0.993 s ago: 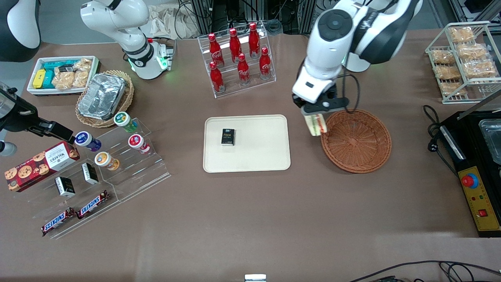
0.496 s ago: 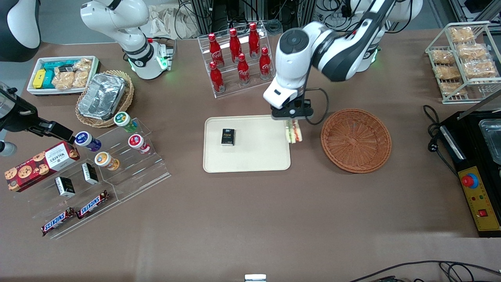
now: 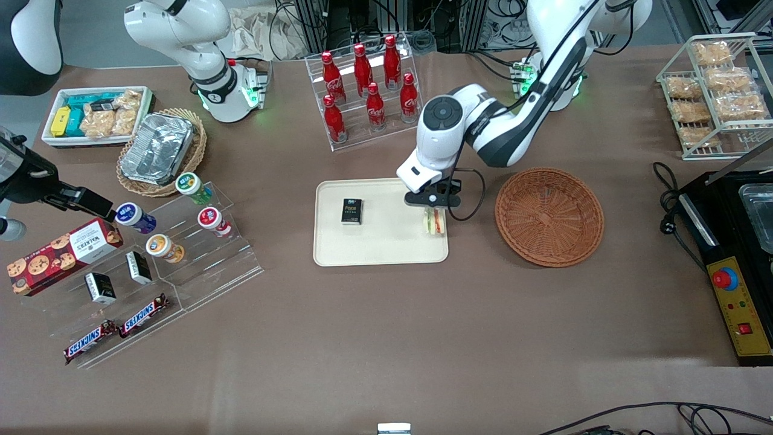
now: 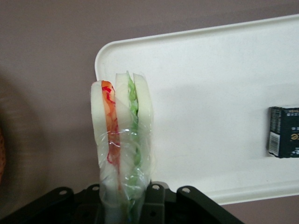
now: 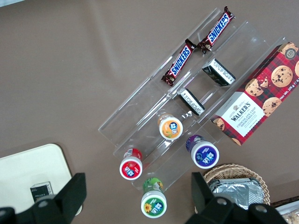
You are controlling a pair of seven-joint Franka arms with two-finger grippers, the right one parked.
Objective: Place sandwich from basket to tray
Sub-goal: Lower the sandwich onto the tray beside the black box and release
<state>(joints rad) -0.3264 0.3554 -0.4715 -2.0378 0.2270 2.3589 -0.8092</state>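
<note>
Left arm's gripper (image 3: 433, 208) pinches the film-wrapped triangular wedge sandwich (image 3: 433, 222) of pale bread with orange-red and green filling, fingers clamped on its base so it hangs point-down. It sits over the flat cream-beige rectangular tray (image 3: 386, 241), at the edge nearest the round reddish-brown wicker basket (image 3: 549, 216), which is empty. That spot probably keeps clear of the small black box (image 3: 351, 211) on the tray. Not released; whether it touches the tray, can't tell.
</note>
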